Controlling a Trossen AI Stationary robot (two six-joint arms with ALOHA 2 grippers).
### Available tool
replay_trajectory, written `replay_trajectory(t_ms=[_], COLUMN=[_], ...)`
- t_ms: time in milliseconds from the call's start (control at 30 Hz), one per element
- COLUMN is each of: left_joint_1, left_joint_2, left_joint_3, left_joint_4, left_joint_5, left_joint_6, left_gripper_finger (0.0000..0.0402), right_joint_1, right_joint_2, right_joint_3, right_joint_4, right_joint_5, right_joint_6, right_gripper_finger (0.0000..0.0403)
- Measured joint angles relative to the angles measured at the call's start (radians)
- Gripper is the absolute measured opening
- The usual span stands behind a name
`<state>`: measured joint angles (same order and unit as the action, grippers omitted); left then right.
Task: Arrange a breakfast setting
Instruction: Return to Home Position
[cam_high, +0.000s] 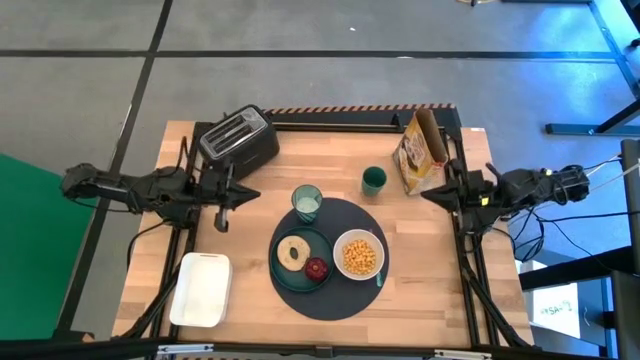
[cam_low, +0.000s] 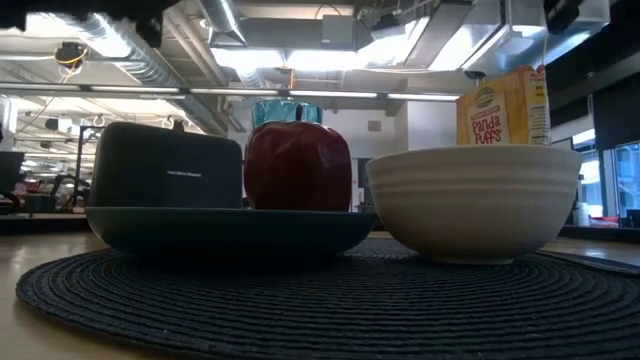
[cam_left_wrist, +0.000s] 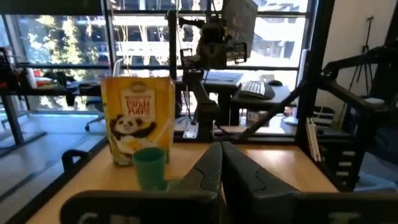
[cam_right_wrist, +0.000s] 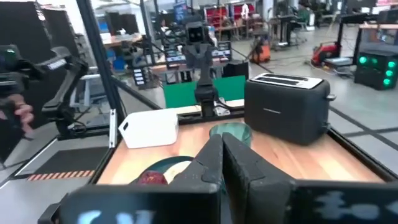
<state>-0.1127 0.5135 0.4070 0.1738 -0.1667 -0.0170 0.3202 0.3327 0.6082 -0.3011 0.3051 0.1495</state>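
Observation:
A round dark-grey mat (cam_high: 330, 300) lies at the table's near middle. On it rest a teal plate (cam_high: 283, 270) with a tan bagel (cam_high: 294, 251) and a dark-red fruit (cam_high: 317, 269), and a white bowl (cam_high: 359, 255) of yellow cereal. A pale-teal tumbler (cam_high: 307, 203) stands at the mat's far edge. A small dark-green cup (cam_high: 373, 180) and the yellow-brown cereal box (cam_high: 421, 152) stand farther back. My left gripper (cam_high: 250, 194) is shut and empty at the table's left. My right gripper (cam_high: 428, 195) is shut and empty at the right, beside the box.
A black toaster (cam_high: 238, 141) stands at the far left, just behind my left gripper. A white rectangular tray (cam_high: 202, 289) lies at the near left. Bare wood shows between the tray and the mat and at the near right.

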Motion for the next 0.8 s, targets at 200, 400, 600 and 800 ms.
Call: replay_trajectory(t_ms=[200,400,600,800], left_joint_1=[0.000,0.000,0.000,0.000], left_joint_2=[-0.155,-0.273,-0.348,-0.383], left_joint_3=[-0.139,-0.220,-0.277,-0.326], left_joint_4=[0.000,-0.007,-0.008,-0.035], left_joint_5=[0.000,0.000,0.003,0.005], left_joint_6=[0.002,0.041,0.099,0.072], left_gripper_finger=[0.0002,0.0002,0.0002,0.0002], right_joint_1=[0.000,0.000,0.000,0.000], right_joint_2=[-0.073,-0.123,-0.153,-0.202], right_joint_3=[-0.111,-0.257,-0.329,-0.385], right_joint_4=[0.059,0.190,0.247,0.242], right_joint_5=[0.025,0.036,0.052,0.063], right_joint_6=[-0.045,-0.051,-0.019,-0.018], right_gripper_finger=[0.0000,0.0000,0.0000,0.0000])
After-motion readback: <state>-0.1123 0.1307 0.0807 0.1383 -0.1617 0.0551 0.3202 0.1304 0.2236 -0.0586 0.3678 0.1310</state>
